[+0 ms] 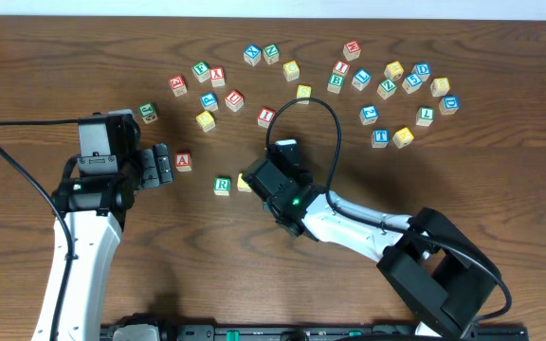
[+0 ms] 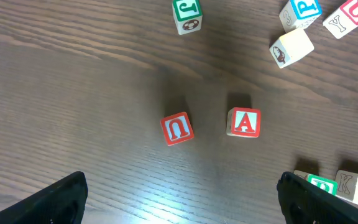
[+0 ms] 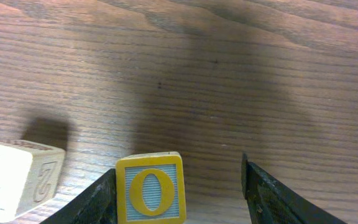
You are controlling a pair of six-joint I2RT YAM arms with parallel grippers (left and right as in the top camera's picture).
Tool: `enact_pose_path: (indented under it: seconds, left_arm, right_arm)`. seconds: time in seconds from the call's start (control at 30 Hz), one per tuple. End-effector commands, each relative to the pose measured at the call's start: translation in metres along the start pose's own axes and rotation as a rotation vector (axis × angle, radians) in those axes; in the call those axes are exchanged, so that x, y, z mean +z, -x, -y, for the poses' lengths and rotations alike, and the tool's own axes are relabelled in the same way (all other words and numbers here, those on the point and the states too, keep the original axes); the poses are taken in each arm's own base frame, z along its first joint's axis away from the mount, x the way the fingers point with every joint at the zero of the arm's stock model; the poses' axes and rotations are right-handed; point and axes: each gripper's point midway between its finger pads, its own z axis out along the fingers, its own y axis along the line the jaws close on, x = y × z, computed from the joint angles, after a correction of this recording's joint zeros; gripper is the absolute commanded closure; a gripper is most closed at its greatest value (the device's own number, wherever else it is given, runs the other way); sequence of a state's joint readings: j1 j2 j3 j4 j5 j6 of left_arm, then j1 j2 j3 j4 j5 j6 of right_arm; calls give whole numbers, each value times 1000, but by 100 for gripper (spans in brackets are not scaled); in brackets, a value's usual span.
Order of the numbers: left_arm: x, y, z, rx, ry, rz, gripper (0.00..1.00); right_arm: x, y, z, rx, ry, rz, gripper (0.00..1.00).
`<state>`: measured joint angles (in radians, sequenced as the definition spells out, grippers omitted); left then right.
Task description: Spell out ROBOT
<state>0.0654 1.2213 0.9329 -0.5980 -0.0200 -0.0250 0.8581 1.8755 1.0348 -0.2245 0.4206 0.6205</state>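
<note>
Over on the left, the left gripper [image 1: 162, 166] is wide open with nothing in it, and its fingers point at a red U block, with the red A block [image 1: 183, 160] just beside it. Next comes the green R block [image 1: 222, 186], and just beside that stands the yellow O block [image 3: 151, 190] on the table [image 1: 83, 57]. Then the right gripper [image 3: 178, 177] has its fingers loose around another yellow block, one finger right against it and the other apart, so it is not squeezing.
</note>
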Motion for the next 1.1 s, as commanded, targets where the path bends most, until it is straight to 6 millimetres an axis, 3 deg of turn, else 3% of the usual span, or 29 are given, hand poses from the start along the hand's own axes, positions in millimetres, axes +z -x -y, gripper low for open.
enact_pose_path:
  seconds: [0.0,0.7,0.9,1.07]
  left_arm:
    - [-8,13,1,-1,-14,37,4]
    - [-8,13,1,-1,-14,37,4]
    - [-8,13,1,-1,-14,37,4]
    - [-8,13,1,-1,-14,37,4]
  right_arm:
    - [5,1,14,10,-56,6,42]
    - [4,-1,28,45,-124,11,42]
    - [4,-1,27,42,-122,11,39]
    - [5,0,13,5,-51,3,33]
